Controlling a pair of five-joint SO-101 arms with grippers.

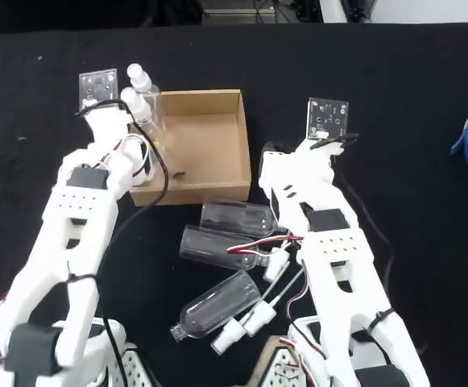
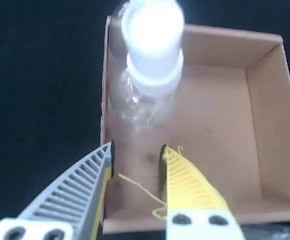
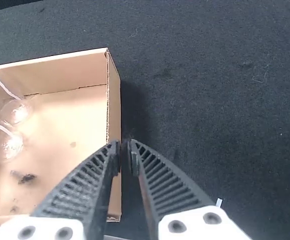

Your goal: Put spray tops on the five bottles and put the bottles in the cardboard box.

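We see the left pincer (image 2: 135, 150) parted and empty over the cardboard box (image 1: 209, 145), where seemingly two capped bottles (image 1: 143, 105) stand in a corner, the right pincer (image 3: 125, 149) nearly closed on nothing beside it, and three uncapped bottles (image 1: 221, 246) lying on the table (image 1: 395, 81).

The tool (image 2: 136, 150) hangs with its jaws apart over the box (image 2: 272, 115) on the black worktop (image 2: 35, 100). A clear bottle (image 2: 135, 102) with a white top (image 2: 152, 45) stands inside against one wall.
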